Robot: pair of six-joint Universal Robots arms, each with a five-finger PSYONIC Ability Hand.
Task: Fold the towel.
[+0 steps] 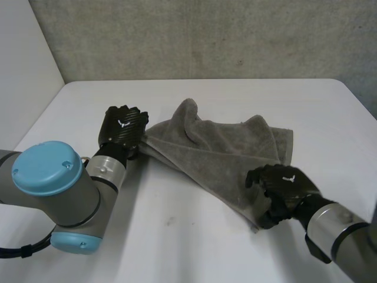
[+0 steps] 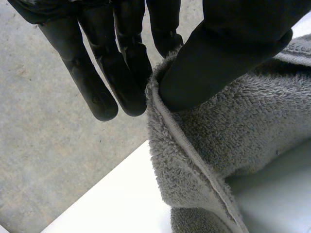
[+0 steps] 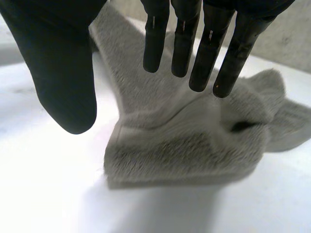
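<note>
Cloth this soft will sag and slip. The rumpled grey terry towel (image 1: 218, 153) lies on the white table (image 1: 177, 236) between the two hands. It looks light and limp, and is best taken by its hemmed corners. The left hand (image 1: 122, 127) has thumb and fingers clamped on the hem at its fingertips; its wrist view shows that pinch plainly, where the head view gives just the hand's back. The right hand (image 1: 283, 186) hovers over the opposite corner, fingers straight, thumb apart, holding nothing, as its own wrist view confirms.
</note>
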